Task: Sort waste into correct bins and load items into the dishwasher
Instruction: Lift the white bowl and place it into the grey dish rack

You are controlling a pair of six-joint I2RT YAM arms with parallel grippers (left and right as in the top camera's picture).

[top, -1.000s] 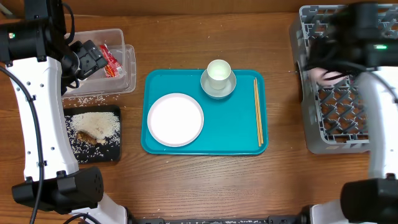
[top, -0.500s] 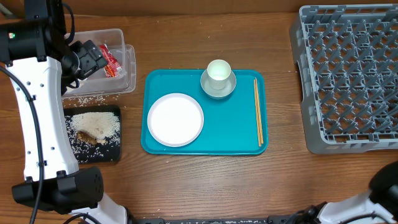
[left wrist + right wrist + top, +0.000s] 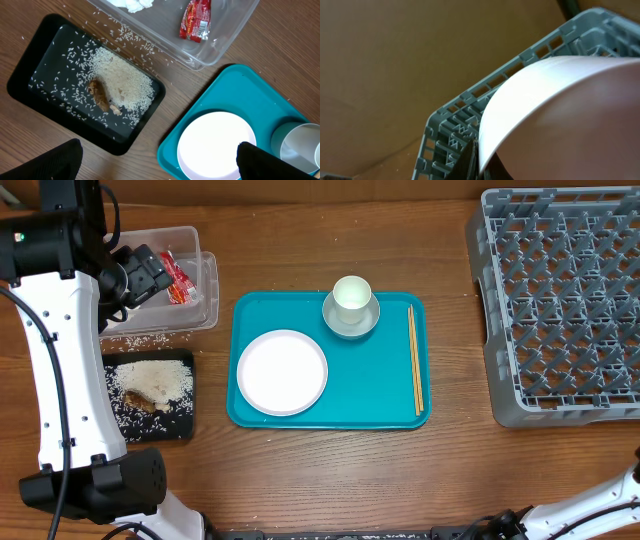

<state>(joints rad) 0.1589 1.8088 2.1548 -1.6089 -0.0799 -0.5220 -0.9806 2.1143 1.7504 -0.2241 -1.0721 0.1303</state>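
Dish rack (image 3: 447, 132) emptying looks to be the step in hand. A white bowl (image 3: 560, 115) fills your right wrist view with the rack's corner behind it, but the right gripper (image 3: 480, 170) shows only a dark sliver at the bowl's rim, so you cannot tell whether it pinches it. Your left gripper (image 3: 157, 147) hangs spread and empty by the clear tub (image 3: 165, 30). Next, I judge, set the bowl down outside the rack, then fetch the white plate (image 3: 282, 372), cup (image 3: 351, 297) and chopsticks (image 3: 414, 360) off the teal tray (image 3: 380, 400).

I've got the red wrapper (image 3: 175, 278) lying in the clear tub (image 3: 210, 290), rice (image 3: 160, 377) and brown food (image 3: 148, 399) on the black tray (image 3: 170, 428) (stray grains (image 3: 140, 340) around it).
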